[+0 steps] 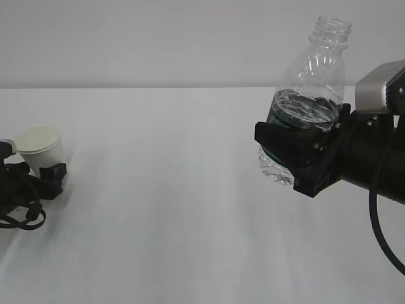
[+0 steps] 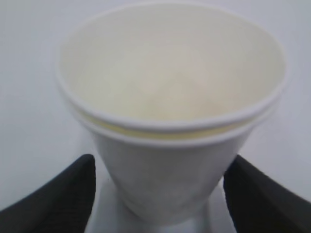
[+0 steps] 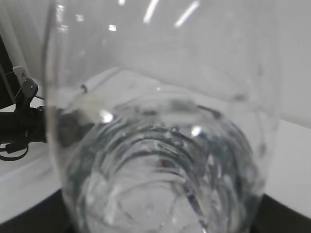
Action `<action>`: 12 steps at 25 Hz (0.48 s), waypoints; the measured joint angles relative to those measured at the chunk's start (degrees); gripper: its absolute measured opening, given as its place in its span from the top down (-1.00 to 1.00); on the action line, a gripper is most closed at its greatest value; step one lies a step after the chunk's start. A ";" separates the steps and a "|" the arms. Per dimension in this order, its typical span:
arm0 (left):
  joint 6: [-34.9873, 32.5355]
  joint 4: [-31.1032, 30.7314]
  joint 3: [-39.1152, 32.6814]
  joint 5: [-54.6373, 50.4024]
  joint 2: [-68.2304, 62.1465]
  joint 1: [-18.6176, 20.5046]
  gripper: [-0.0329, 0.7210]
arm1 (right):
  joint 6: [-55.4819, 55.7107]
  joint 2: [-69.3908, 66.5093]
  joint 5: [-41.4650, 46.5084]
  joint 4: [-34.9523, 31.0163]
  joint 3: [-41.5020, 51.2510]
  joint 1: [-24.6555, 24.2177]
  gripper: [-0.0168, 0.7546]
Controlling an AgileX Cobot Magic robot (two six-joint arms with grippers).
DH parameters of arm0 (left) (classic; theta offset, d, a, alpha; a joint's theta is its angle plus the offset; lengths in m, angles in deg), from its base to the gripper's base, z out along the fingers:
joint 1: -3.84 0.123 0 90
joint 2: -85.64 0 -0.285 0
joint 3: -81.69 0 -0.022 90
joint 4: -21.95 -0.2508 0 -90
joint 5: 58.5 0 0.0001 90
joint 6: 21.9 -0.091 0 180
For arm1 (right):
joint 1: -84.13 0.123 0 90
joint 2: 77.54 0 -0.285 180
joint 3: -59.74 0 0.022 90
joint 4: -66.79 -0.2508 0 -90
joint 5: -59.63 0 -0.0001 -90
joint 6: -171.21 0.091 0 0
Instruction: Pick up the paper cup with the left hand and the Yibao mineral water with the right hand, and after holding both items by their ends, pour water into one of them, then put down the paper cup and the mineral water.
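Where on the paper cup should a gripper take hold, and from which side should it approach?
Grip the paper cup low on its tapered wall, below the rolled rim, coming in level from the side with one finger each side. That is how the left gripper has it: the narrow base fits between the fingers, and the open mouth stays clear for pouring.

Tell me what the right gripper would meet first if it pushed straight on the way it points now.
Probably the paper cup in the left gripper; the right gripper, holding the bottle, points leftward over bare table. Depth alignment is unclear.
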 joint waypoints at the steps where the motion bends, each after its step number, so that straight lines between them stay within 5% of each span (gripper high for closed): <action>1: 0.00 0.40 0.00 0.00 0.00 0.00 -0.65 | 0.00 0.00 0.00 0.13 0.00 0.00 -0.12; 12: -0.09 1.41 2.45 0.00 -0.13 0.00 -0.65 | 0.80 0.00 0.00 1.48 0.00 0.00 -0.12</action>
